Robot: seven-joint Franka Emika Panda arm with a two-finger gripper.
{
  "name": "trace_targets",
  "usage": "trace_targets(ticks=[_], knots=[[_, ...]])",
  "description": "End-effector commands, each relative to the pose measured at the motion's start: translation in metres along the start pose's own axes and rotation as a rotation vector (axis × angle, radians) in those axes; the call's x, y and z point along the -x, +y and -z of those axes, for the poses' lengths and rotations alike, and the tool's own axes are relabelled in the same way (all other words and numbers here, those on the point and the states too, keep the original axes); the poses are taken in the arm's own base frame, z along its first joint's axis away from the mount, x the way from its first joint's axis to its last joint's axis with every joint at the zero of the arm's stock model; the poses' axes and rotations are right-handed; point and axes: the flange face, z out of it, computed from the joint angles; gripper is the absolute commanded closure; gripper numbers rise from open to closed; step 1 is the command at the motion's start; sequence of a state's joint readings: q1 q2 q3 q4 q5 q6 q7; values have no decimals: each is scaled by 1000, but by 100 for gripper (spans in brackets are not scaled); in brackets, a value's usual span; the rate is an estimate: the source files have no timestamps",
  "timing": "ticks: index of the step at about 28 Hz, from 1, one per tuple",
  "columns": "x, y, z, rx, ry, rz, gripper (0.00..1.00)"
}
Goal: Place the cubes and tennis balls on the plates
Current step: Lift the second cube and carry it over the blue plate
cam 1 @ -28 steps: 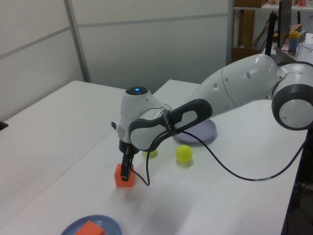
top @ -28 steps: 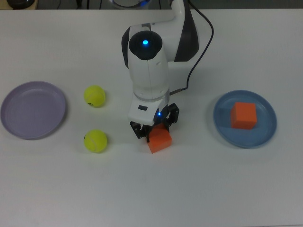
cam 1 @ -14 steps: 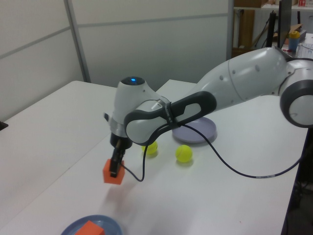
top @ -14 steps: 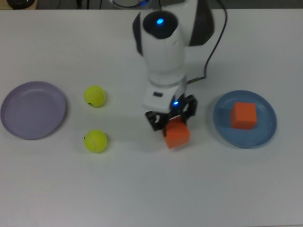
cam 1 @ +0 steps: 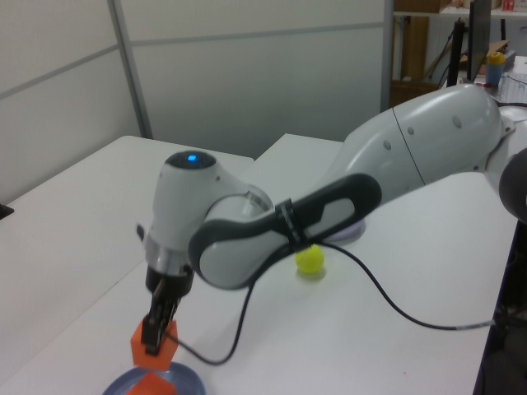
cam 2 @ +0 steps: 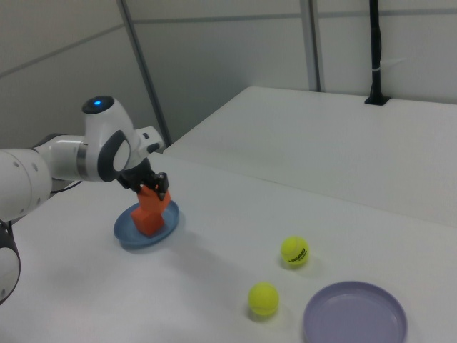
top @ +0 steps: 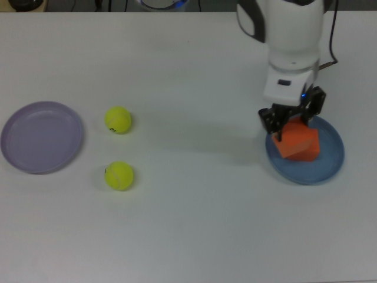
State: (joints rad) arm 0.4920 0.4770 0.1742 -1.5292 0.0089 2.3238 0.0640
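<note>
My gripper [top: 291, 125] is shut on an orange cube [top: 290, 143] and holds it just above the blue plate [top: 331, 164] at the top view's right. The other orange cube [cam 2: 148, 224] lies on that plate, right under the held cube [cam 2: 150, 199]; the top view shows the two overlapping. Two yellow-green tennis balls [top: 118, 119] [top: 119, 175] rest on the table at the top view's left. Beside them lies the lavender plate [top: 41, 137] with nothing on it. In the left view the gripper [cam 1: 155, 333] hangs over the blue plate [cam 1: 185, 380], and one ball [cam 1: 310, 259] shows behind the arm.
The white arm reaches in from the top view's upper edge, with a black cable trailing from it. A grey partition wall [cam 2: 228, 64] stands behind the white table in the right view.
The arm has lifted the cube off the middle of the table and carried it to the top view's right, over the blue plate. Balls, plates and the other cube have not moved.
</note>
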Motion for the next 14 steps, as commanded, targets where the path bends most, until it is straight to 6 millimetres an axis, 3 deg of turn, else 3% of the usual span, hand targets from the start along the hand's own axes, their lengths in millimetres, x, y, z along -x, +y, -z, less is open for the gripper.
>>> trace_targets(ticks=[1, 5, 13, 14], knots=[[7, -26, -4, 24, -16, -2, 100], [9, -41, -7, 34, -16, 8, 100], [5, -48, -13, 33, -11, 5, 100], [4, -48, -13, 35, -11, 7, 96]])
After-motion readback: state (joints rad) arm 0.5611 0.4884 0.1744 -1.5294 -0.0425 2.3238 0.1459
